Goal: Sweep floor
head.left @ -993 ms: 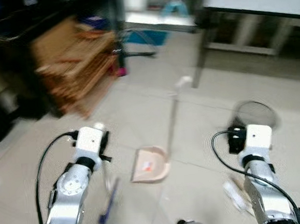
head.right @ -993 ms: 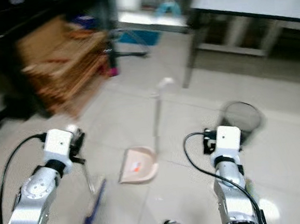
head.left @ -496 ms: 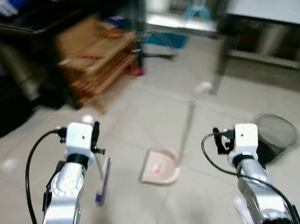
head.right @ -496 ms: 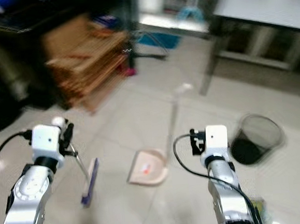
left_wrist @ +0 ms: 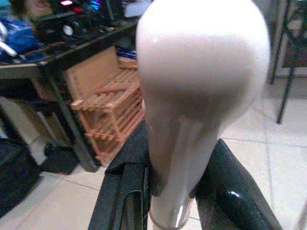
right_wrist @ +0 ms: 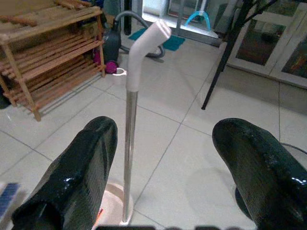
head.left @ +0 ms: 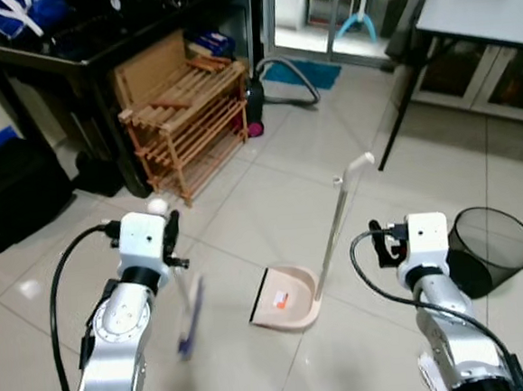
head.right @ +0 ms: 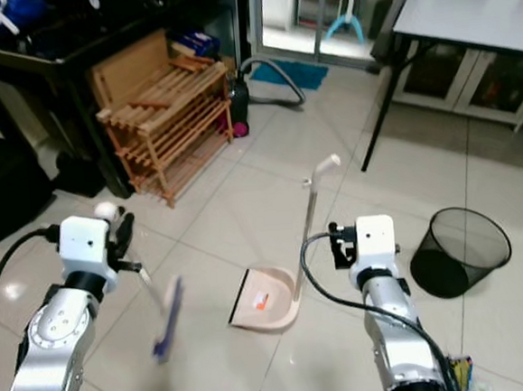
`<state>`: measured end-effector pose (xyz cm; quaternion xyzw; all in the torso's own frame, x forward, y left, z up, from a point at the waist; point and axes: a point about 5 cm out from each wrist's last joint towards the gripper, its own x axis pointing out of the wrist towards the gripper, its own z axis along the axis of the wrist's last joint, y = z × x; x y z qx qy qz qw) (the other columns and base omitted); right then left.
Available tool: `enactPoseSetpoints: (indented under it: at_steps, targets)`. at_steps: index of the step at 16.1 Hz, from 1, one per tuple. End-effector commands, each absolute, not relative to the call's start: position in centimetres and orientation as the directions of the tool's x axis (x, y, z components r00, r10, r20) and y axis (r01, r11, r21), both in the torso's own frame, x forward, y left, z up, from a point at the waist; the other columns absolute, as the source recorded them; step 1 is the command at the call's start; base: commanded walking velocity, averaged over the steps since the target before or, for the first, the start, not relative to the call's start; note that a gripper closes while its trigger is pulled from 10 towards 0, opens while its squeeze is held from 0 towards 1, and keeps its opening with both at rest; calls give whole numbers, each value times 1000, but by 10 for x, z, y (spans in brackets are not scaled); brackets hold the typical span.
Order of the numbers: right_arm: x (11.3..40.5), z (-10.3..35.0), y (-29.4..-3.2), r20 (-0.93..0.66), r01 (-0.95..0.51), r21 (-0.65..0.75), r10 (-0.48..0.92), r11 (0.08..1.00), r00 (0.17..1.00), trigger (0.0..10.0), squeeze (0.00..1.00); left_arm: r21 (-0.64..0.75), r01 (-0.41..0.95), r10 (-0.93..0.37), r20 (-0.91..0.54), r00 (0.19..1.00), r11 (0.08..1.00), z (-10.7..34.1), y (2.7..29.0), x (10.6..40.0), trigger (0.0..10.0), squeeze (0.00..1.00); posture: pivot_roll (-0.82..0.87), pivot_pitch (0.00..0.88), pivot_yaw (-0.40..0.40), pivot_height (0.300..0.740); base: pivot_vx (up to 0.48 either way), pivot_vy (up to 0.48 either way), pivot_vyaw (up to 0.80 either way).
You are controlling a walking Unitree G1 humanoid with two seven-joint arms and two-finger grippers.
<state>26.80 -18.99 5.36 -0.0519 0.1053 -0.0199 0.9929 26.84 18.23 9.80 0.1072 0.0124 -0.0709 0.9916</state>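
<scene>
The left gripper [left_wrist: 175, 191] is clamped on the white plastic handle of the broom [left_wrist: 201, 96], both black fingers pressed against the shaft just below its rounded knob. In the head views that broom's blue brush head [head.left: 190, 317] hangs off the pale tiled floor [head.left: 244, 206] at about seven o'clock, blurred, just beside the left arm.

Centre of the scene: the beige plastic dustpan [head.left: 288, 298] sits flat on the tiles, a small orange scrap [head.left: 281, 299] lying in it. Its long silver pole with a white angled grip [head.left: 340, 212] stands upright from the pan's rear edge, running up toward one o'clock.

The right gripper [right_wrist: 165, 158] is spread wide, fingers well apart, holding nothing. Through its wrist camera the dustpan pole stands between the two fingers but beyond them, not touching.

At three o'clock a black wire-mesh waste basket [head.left: 494, 245] stands on the floor, near the right arm. At eleven o'clock a wooden slatted rack [head.left: 188, 120] leans by a dark table [head.left: 95, 41]. At twelve o'clock a vacuum cleaner with a grey hose [head.left: 275, 77] rests by a blue mat [head.left: 311, 72]. At one o'clock, a grey table with black legs [head.left: 474, 16].
</scene>
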Motion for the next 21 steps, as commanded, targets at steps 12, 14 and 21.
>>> enactPoseSetpoints:
  at_steps: [12, 14, 21]
  targets:
    - [291, 68, -165, -217, -290, -210, 245, 934, 945, 10000, 0, 116, 678, -676, -69, 734, 725, 145, 131, 272, 10000, 0, -5, 0, 14, 740, 0, 0, 0]
    - [302, 63, -165, -263, -269, -252, 202, 930, 943, 10000, 0, 89, 741, -741, -43, 670, 666, 155, 118, 277, 10000, 0, -10, 0, 18, 740, 0, 0, 0]
    - [315, 63, -153, -258, -243, -166, 195, 956, 946, 10000, 0, 39, 824, -824, 26, 565, 566, 178, 95, 297, 10000, 0, -15, 0, 22, 740, 0, 0, 0]
